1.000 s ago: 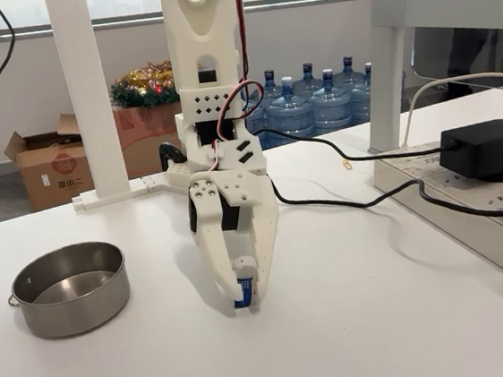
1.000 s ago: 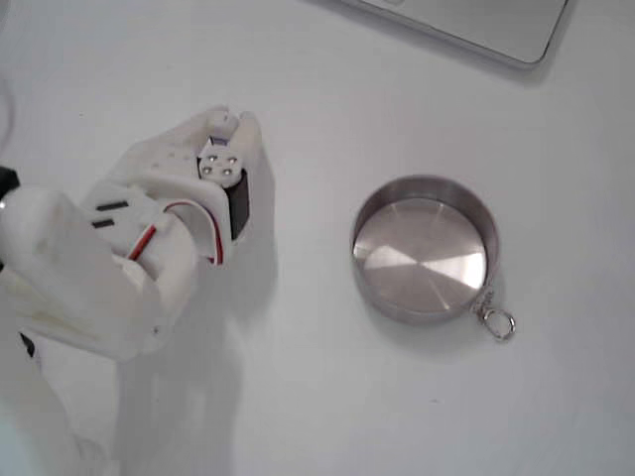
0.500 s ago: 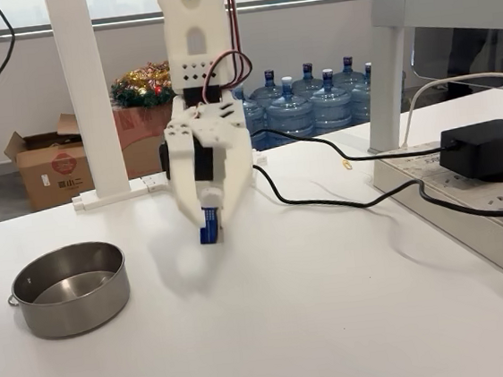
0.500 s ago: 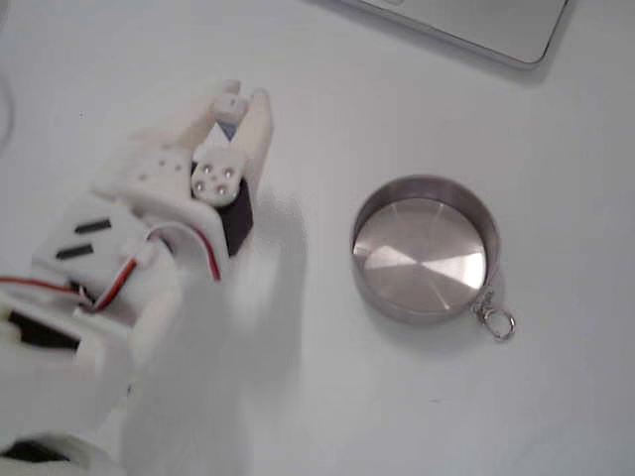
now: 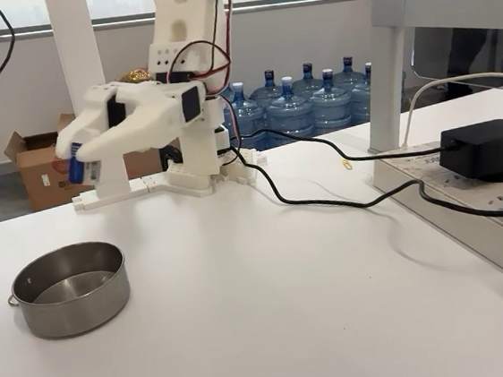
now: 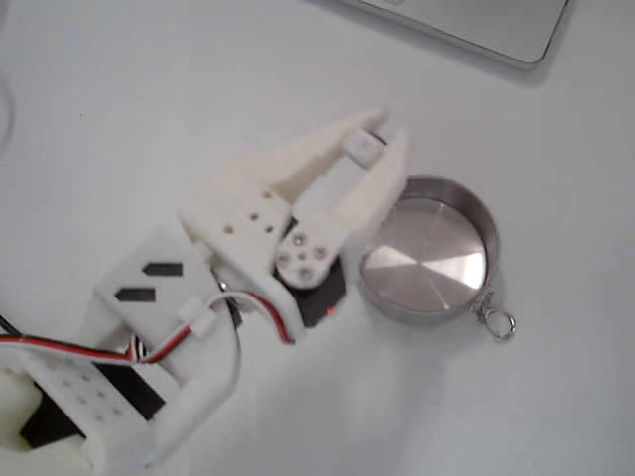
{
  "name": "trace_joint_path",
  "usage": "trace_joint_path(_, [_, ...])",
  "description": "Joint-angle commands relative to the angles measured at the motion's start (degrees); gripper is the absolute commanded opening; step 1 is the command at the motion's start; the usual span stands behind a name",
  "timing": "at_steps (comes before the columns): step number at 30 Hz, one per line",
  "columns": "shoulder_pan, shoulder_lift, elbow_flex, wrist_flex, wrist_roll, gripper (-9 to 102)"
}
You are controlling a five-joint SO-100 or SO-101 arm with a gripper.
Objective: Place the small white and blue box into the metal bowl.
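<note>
Metal bowl (image 5: 69,288) sits nearest on the white table (image 5: 318,307), at the left in a fixed view, its handle loop (image 6: 496,322) showing from above. Above and behind it, the gripper (image 5: 78,163) clenches the small white and blue box (image 5: 77,168) in the air, its fingertips (image 6: 395,139) outside the bowl's rim. Farther back stand water bottles (image 5: 310,101) and a cardboard box (image 5: 45,168).

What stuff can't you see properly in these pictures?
- The box: in both fixed views the gripper fingers cover part of it, and its marks are too small to read.
- The bowl: from above, its left rim is hidden under a finger.
- The arm's top: cut off by the upper edge of the side fixed view.
- The cardboard box label: too small.
</note>
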Motion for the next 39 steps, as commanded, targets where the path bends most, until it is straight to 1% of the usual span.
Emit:
trace_joint_path(1, [2.55,-2.29,-0.09,-0.35,0.53,-3])
trace_joint_path(8, [2.46,-8.79,-0.62,-0.88,0.53,-2])
trace_joint_path(16, [2.72,-14.59,-4.57,-0.88,0.53,-2])
trace_joint_path(27, [2.55,-16.08,-7.12,-0.88,0.53,-2])
trace_joint_path(39, [2.81,-21.97,-11.69,-0.97,0.53,-2])
